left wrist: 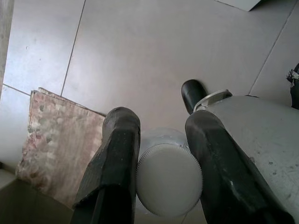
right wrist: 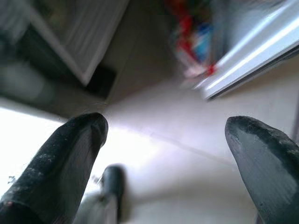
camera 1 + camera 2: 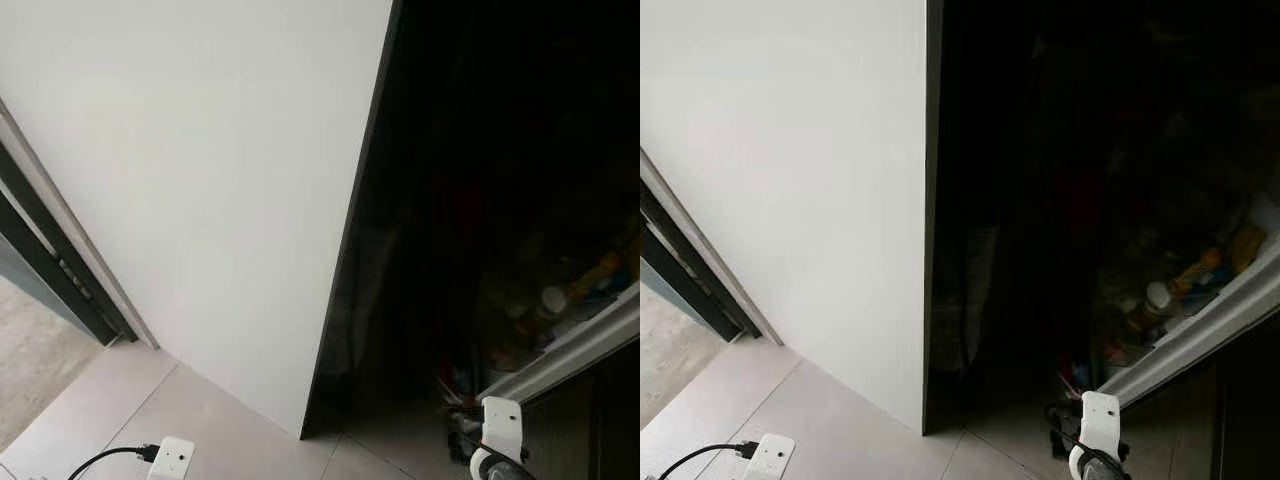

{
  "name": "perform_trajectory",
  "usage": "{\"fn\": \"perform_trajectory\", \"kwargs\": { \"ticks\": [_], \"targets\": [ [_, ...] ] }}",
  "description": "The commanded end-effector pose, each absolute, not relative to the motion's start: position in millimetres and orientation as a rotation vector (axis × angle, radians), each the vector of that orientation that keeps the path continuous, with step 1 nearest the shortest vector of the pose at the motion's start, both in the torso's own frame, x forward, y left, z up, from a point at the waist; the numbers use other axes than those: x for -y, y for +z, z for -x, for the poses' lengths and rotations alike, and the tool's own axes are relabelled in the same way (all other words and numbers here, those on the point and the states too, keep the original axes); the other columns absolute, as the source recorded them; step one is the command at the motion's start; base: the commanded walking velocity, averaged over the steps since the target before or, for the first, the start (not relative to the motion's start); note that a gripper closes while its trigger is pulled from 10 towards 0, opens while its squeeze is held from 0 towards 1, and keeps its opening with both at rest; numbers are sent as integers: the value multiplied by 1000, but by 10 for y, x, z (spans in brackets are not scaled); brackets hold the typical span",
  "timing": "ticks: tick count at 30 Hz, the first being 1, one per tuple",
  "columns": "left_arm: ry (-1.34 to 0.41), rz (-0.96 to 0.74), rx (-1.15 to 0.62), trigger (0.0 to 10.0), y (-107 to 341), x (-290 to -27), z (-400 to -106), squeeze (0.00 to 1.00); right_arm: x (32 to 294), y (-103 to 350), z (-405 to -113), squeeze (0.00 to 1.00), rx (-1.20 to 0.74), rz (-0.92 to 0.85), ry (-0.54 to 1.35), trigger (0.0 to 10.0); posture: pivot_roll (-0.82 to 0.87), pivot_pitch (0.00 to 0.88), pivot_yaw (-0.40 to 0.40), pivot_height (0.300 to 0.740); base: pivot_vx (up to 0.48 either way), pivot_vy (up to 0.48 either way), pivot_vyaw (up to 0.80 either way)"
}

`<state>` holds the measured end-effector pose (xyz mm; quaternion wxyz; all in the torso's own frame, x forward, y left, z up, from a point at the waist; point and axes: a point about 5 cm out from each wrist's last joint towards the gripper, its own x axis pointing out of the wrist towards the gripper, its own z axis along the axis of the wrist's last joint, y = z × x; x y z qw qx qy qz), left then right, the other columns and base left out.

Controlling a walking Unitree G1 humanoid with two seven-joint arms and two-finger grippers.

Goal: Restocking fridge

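Pale tiled floor (image 1: 154,51), with worn patterned rug (image 1: 58,144) lying flat on it; door shelf (image 3: 1200,325) of open fridge, holding bottles (image 3: 1185,280).

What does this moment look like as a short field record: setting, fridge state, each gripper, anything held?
setting: tiled floor before a white panel beside a dark, open fridge interior
fridge door: open, door shelf holding bottles and packets, too dim to name
left gripper: shut on a white-capped bottle, above the floor
right gripper: open, nothing between its fingers, pointing toward the fridge
floor extras: patterned rug
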<state>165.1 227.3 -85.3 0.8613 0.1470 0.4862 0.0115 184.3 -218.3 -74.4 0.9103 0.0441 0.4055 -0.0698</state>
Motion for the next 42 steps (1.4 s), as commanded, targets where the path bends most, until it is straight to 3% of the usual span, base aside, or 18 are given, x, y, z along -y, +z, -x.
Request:
{"fn": "perform_trajectory", "kwargs": {
  "ticks": [1, 10, 17, 24, 30, 36, 42],
  "targets": [
    [29, -279, -1034, 10000, -881, -2249, -1598, 0, 2216, -813, -1710, 0, -901, -87, -150, 10000, 4, 67, -78, 740, 0, 0, 0],
    [23, -293, -1043, 10000, -880, -2253, -1604, 0, 2081, -924, -1548, 0, -1015, -44, -57, 10000, 5, 76, -71, 740, 0, 0, 0],
    [13, -303, -1047, 10000, -876, -2261, -1612, 0, 2063, -995, -1376, 0, -1076, 18, -21, 10000, 11, 87, -62, 740, 0, -448, 627],
    [3, -313, -1048, 10000, -869, -2273, -1623, 0, 2143, -1025, -1238, 0, -1105, 0, -48, 10000, 6, 89, -53, 740, 0, -453, 0],
    [8, -309, -1045, 10000, -865, -2277, -1629, 0, 2105, -1015, -1291, 0, -1089, 28, -27, 10000, 6, 86, -52, 740, 0, -454, 0],
    [10, -310, -1046, 10000, -868, -2271, -1627, 0, 2095, -1016, -1290, 0, -1087, 36, -21, 10000, 11, 70, -56, 740, 0, -412, 768],
    [11, -318, -1052, 10000, -870, -2274, -1622, 0, 2098, -1014, -1294, 0, -1088, 47, -8, 10000, 8, 58, -56, 740, 0, 0, 800]
  ]
}}
